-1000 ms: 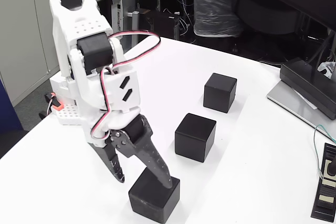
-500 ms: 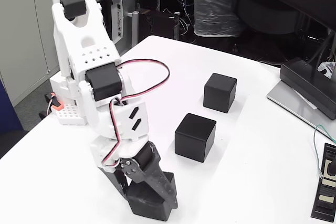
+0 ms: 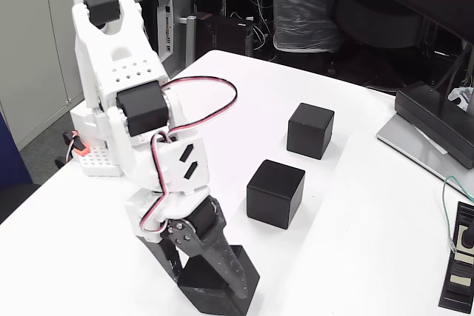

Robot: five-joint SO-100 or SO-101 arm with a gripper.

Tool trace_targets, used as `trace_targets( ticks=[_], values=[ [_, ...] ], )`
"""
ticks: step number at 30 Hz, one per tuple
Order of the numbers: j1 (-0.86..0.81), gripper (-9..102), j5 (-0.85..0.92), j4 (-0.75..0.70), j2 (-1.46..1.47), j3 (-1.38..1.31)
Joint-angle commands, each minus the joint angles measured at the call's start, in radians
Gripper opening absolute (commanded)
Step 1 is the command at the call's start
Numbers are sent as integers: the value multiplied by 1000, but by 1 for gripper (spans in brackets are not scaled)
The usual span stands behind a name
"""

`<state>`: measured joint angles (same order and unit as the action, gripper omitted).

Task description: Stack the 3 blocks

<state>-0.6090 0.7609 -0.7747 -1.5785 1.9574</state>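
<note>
Three matte black blocks sit on the white table [image 3: 370, 205] in the fixed view. The far block [image 3: 310, 130] and the middle block [image 3: 275, 193] stand apart, with nothing touching them. The near block [image 3: 222, 295] is at the table's front edge, between my black fingers. My gripper [image 3: 209, 285] points down from the white arm and is shut on this near block, one finger [image 3: 231, 268] lying across its top right face. Its underside is hidden, so I cannot tell whether it rests on the table.
The arm's base [image 3: 92, 157] stands at the table's left edge. A flat black device on a grey base [image 3: 433, 127] lies at the right edge, with a small black gadget [image 3: 461, 257] and a thin cable in front of it.
The arm came down over the near block and the open jaws closed around it. The block has since shifted slightly to the right. The other two blocks have not moved.
</note>
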Motion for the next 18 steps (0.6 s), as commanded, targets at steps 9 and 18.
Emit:
trace_targets(
  ticks=[9, 18],
  values=[
    [61, -1, -123, -29, -101, 2],
    [236, -1, -264, -262, -314, -97]
  ],
)
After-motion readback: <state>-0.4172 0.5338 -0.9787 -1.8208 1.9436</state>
